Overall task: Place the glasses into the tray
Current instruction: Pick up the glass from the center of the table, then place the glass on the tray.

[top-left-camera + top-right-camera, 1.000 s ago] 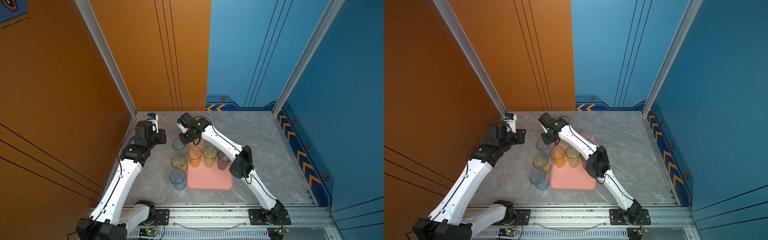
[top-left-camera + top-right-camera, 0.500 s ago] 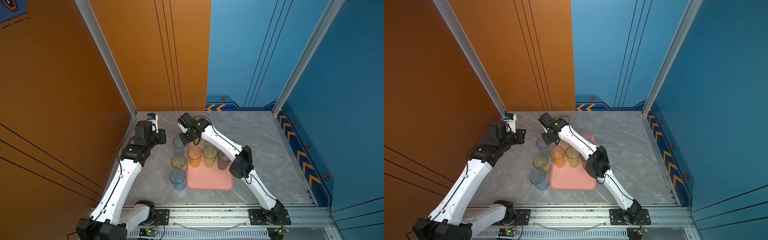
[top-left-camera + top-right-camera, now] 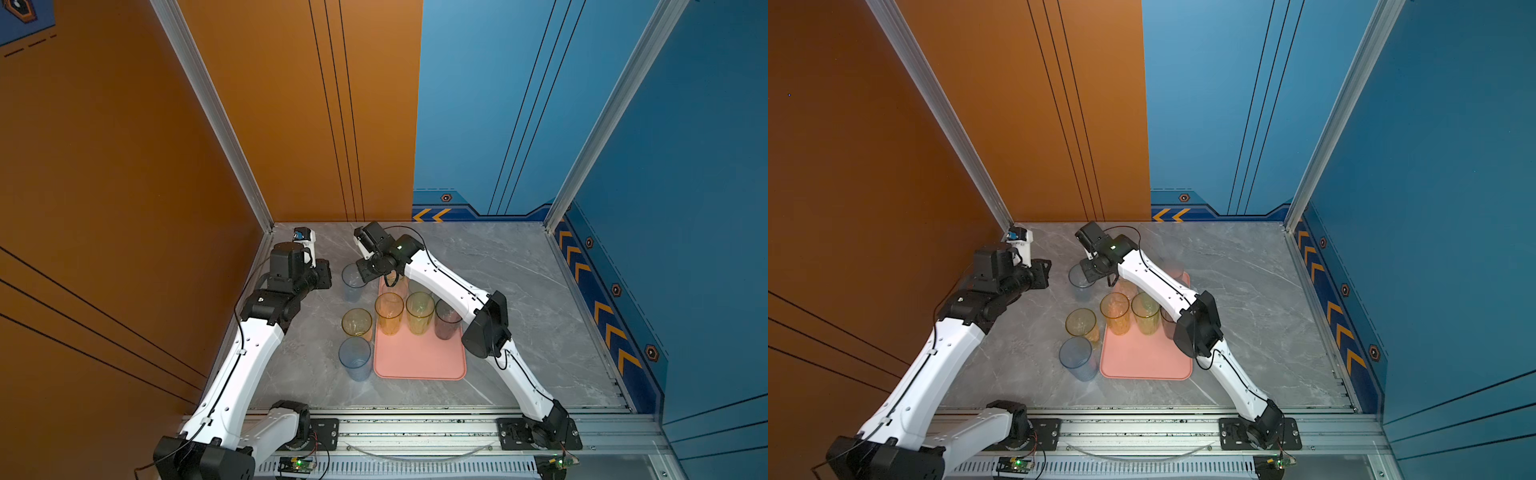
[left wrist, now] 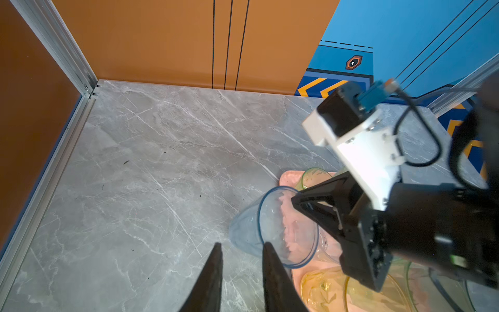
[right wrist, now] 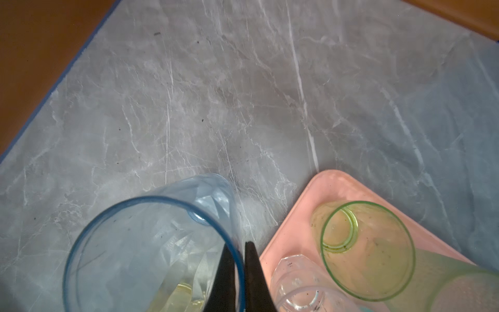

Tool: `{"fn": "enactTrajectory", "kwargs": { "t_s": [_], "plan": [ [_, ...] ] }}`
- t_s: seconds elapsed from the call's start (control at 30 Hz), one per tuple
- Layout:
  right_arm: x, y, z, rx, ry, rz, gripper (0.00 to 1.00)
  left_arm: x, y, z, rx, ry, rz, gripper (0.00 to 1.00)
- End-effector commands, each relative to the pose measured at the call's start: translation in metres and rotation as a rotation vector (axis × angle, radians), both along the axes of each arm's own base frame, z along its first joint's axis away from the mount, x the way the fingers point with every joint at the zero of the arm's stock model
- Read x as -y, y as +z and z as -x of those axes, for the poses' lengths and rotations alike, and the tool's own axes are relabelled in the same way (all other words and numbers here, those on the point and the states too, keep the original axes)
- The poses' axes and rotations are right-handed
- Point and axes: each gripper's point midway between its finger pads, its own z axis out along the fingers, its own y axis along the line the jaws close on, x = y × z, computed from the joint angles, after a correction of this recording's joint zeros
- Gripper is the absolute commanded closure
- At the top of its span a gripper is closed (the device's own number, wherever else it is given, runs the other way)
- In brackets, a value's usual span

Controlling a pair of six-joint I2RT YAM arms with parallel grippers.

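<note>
Clearly right gripper (image 5: 237, 244) pinches blue glass (image 5: 135, 256) rim, both cut off at bottom. Left gripper (image 4: 242, 244) narrow, empty; arm (image 3: 440, 278) hides tray (image 3: 419, 361) top.

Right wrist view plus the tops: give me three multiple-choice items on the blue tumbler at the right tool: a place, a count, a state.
1. The far blue tumbler is: A on the tray; B off the tray, by its far left corner; C on the front rail.
2. Tumblers off the tray along its left edge: A one; B five; C three.
3. The right tool is: A shut on the far blue tumbler's rim; B open above it; C out of view.
1 B, table shows around its base; 2 C, far blue tumbler, amber tumbler, near blue tumbler; 3 A, fingers straddle the rim.
</note>
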Motion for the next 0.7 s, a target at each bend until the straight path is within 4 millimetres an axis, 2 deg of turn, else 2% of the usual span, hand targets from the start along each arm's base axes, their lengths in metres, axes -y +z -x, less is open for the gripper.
{"fn": "enactTrajectory", "kwargs": {
  "t_s": [0.0, 0.17, 0.2, 0.27, 0.37, 0.43, 0.47, 0.53, 0.6, 0.67],
  "plan": [
    [0.015, 0.095, -0.015, 0.179, -0.056, -0.165, 1.00, -0.006, 0.000, 0.001, 0.012, 0.007, -0.020, 0.73],
    [0.054, 0.146, -0.022, 0.270, -0.117, -0.230, 1.00, -0.010, 0.000, 0.001, 0.011, 0.021, -0.026, 0.73],
    [0.065, 0.161, -0.019, 0.295, -0.125, -0.241, 1.00, -0.011, 0.000, 0.000, 0.011, 0.025, -0.027, 0.73],
    [0.085, 0.180, -0.014, 0.332, -0.142, -0.240, 1.00, -0.013, -0.002, 0.000, 0.006, 0.034, -0.030, 0.73],
    [0.117, 0.207, 0.001, 0.380, -0.157, -0.258, 1.00, -0.014, -0.006, -0.002, -0.013, 0.037, -0.032, 0.73],
    [0.135, 0.223, 0.019, 0.398, -0.152, -0.287, 1.00, -0.013, -0.009, -0.003, -0.027, 0.037, -0.033, 0.74],
    [0.154, 0.230, 0.018, 0.410, -0.177, -0.296, 1.00, -0.013, -0.011, -0.004, -0.034, 0.038, -0.033, 0.74],
    [0.175, 0.241, 0.037, 0.416, -0.165, -0.328, 1.00, -0.011, -0.013, -0.005, -0.047, 0.035, -0.031, 0.74],
    [0.191, 0.247, 0.056, 0.416, -0.146, -0.350, 1.00, -0.007, -0.012, -0.006, -0.054, 0.023, -0.029, 0.74],
    [0.203, 0.240, 0.076, 0.386, -0.124, -0.347, 1.00, -0.001, -0.015, -0.005, -0.073, 0.005, -0.033, 0.74]
  ]
}}
